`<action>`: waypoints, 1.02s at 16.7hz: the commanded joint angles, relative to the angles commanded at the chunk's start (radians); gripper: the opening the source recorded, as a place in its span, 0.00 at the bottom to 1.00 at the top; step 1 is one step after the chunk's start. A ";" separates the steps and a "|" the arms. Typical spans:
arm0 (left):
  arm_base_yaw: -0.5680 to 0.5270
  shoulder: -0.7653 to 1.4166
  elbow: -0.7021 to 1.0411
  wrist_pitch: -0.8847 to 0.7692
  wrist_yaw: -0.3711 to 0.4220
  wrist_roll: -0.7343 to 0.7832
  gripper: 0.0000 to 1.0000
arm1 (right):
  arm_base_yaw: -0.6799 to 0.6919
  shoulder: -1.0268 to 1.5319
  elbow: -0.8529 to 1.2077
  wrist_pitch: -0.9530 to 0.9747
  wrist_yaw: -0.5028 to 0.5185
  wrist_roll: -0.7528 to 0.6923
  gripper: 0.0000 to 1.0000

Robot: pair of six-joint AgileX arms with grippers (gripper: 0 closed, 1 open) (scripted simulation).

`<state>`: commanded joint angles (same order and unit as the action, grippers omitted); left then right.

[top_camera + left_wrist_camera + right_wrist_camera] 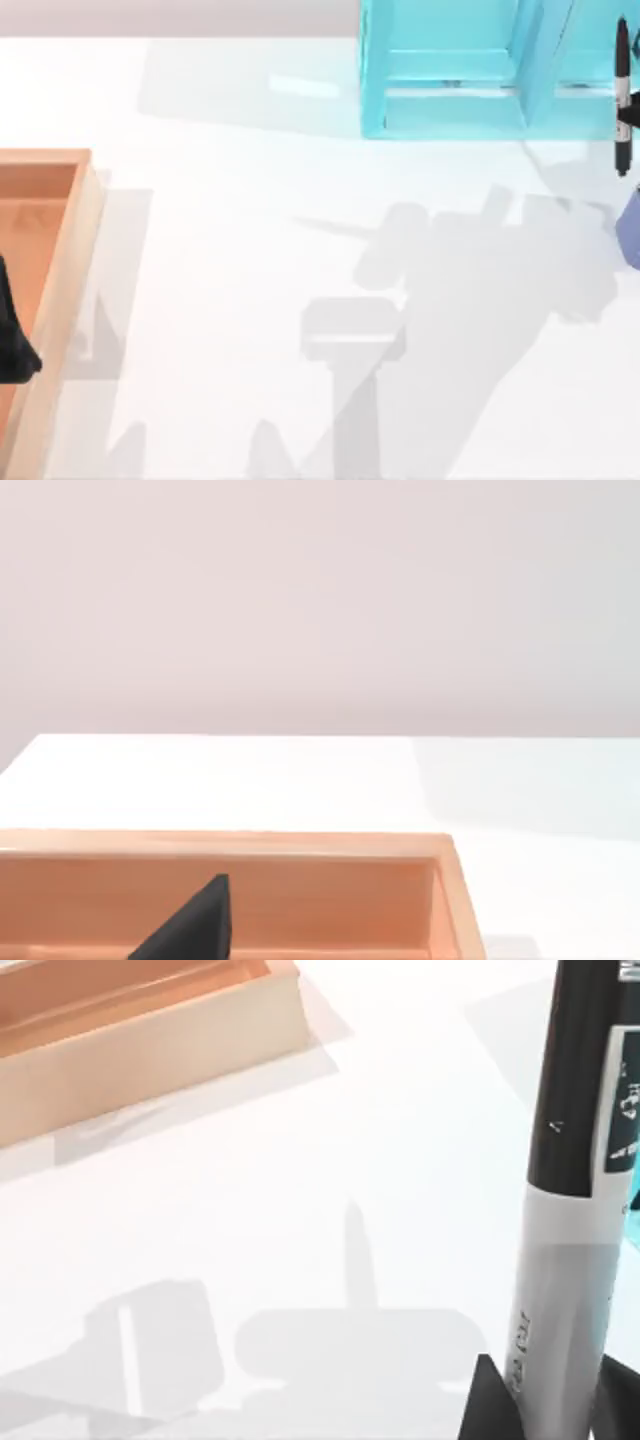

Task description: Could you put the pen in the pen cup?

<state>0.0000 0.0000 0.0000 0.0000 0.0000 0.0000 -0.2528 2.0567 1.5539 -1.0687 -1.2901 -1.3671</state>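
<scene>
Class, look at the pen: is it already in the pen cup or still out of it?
Out. The pen hangs upright at the table's far right, gripped by the right gripper, apart from the pen cup nearer the camera.

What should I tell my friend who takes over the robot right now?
Right gripper: jaws shut on the pen, holding it in the air at the table's far right edge, in front of the teal shelf.
Left gripper: parked over the wooden tray at the left; jaws hard to judge.
Cup: a blue sliver at the right edge, just nearer than the pen.
Done: pen picked up.
Left: carry the pen over the cup, lower it in, let go.
</scene>
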 joint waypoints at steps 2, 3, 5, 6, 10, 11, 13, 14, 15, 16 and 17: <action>0.000 0.000 0.000 0.000 0.000 0.000 1.00 | -0.111 -0.013 -0.051 0.038 -0.140 -0.092 0.00; 0.000 0.000 0.000 0.000 0.000 0.000 1.00 | -0.159 -0.018 -0.072 0.053 -0.195 -0.130 0.00; 0.000 0.000 0.000 0.000 0.000 0.000 1.00 | -0.229 -0.031 -0.109 0.080 -0.275 -0.183 0.00; 0.000 0.000 0.000 0.000 0.000 0.000 1.00 | -0.251 -0.039 -0.125 0.090 -0.299 -0.197 0.00; 0.000 0.000 0.000 0.000 0.000 0.000 1.00 | -0.266 -0.047 -0.139 0.098 -0.316 -0.204 0.00; 0.000 0.000 0.000 0.000 0.000 0.000 1.00 | -0.266 -0.047 -0.139 0.098 -0.316 -0.204 0.00; 0.000 0.000 0.000 0.000 0.000 0.000 1.00 | -0.260 -0.043 -0.165 0.174 -0.292 -0.204 0.00; 0.000 0.000 0.000 0.000 0.000 0.000 1.00 | -0.259 -0.039 -0.161 0.161 -0.292 -0.214 0.00; 0.000 0.000 0.000 0.000 0.000 0.000 1.00 | -0.258 -0.035 -0.151 0.137 -0.294 -0.234 0.00; 0.000 0.000 0.000 0.000 0.000 0.000 1.00 | -0.259 -0.028 -0.139 0.105 -0.299 -0.262 0.00; 0.000 0.000 0.000 0.000 0.000 0.000 1.00 | -0.259 -0.019 -0.124 0.061 -0.303 -0.294 0.00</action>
<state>0.0000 0.0000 0.0000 0.0000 0.0000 0.0000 -0.5122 2.0373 1.4294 -1.0076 -1.5926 -1.6607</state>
